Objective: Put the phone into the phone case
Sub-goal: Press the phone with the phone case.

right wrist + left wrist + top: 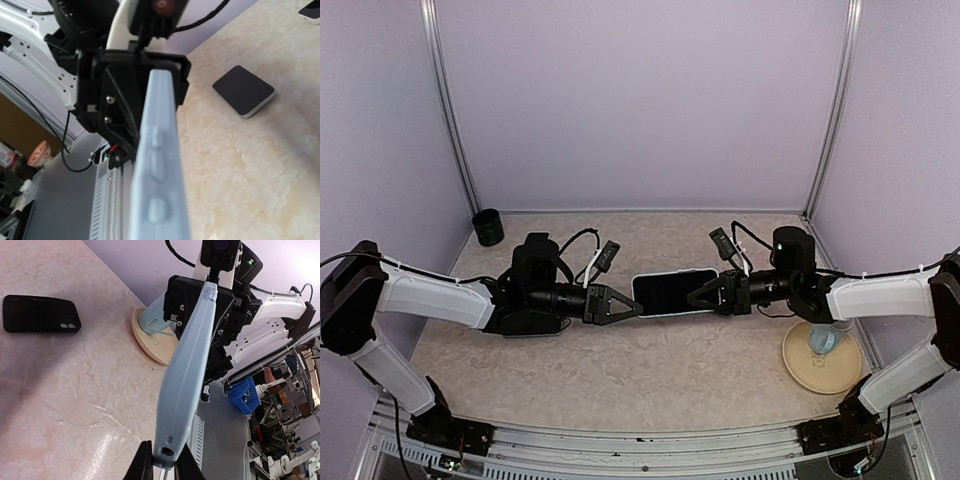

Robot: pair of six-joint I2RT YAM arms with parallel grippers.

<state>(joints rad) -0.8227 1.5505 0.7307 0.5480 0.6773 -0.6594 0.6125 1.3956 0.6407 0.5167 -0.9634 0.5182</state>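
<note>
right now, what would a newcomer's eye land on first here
The black phone in its light blue case at mid-table, bridging the two arms: the left pincer grips one end, the right pincer the other. After that, the other black phone-like thing lying flat on the marbled table, apart from the phone.

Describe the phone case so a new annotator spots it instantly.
In the left wrist view, find the marbled tabletop and the round tan plate at its edge. To the right of the plate, the phone case is held up in the grippers, around the phone. It is a light blue shell with button bumps on one side, unlike the black phone-like thing lying flat on the tabletop.
</note>
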